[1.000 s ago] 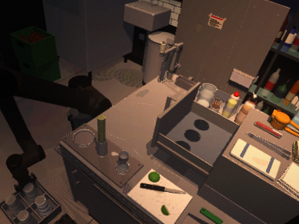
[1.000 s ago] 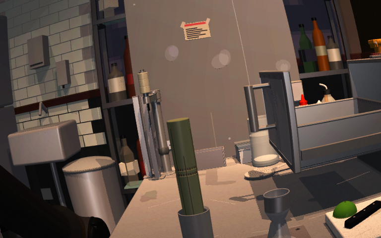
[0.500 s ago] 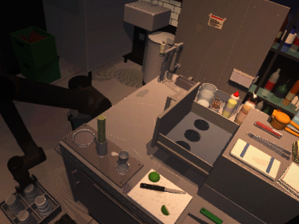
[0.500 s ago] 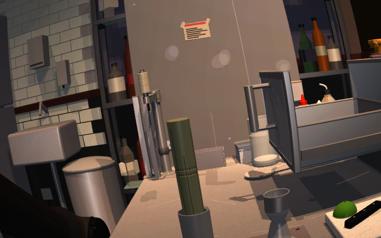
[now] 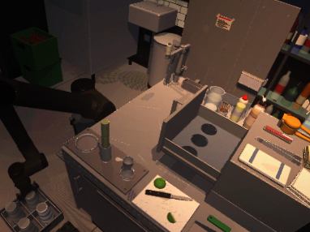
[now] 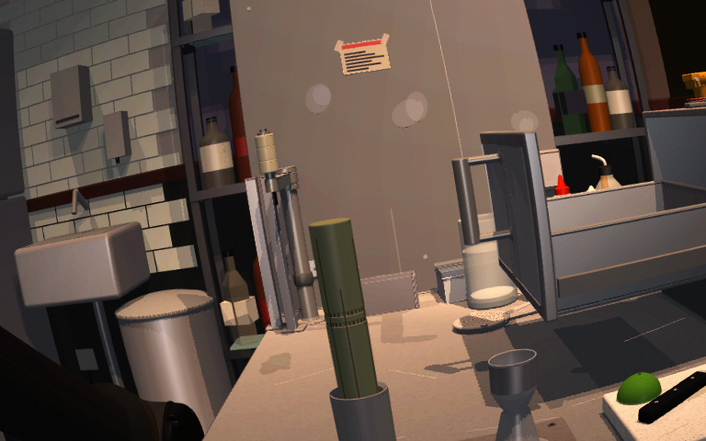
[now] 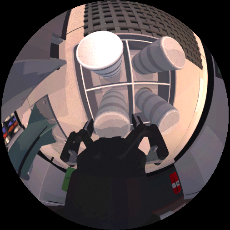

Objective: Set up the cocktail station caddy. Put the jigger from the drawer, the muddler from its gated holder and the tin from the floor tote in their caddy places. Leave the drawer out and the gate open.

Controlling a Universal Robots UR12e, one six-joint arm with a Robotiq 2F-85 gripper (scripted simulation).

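Observation:
A ribbed metal tin (image 7: pixel 111 113) stands in the floor tote (image 7: pixel 127 84), directly under my gripper (image 7: pixel 112 123). My gripper is open and empty, its fingers on either side of that tin's top. Three more tins fill the tote's other compartments. On the counter, the caddy tray (image 5: pixel 106 159) holds the green muddler (image 5: pixel 105 134) upright in its cup and the jigger (image 5: pixel 127 167) on its spot. The ring place (image 5: pixel 87 143) at the caddy's left end holds nothing. The drawer (image 5: pixel 199 138) stands pulled out. The gated holder (image 6: pixel 281 239) at the counter's back stands with no muddler in it.
The tote (image 5: pixel 30 211) sits on the floor left of the counter, beside a grated mat (image 7: pixel 141 25). A cutting board (image 5: pixel 166 203) with a knife and lime lies right of the caddy. A steel bin (image 6: pixel 166 348) and sink stand behind.

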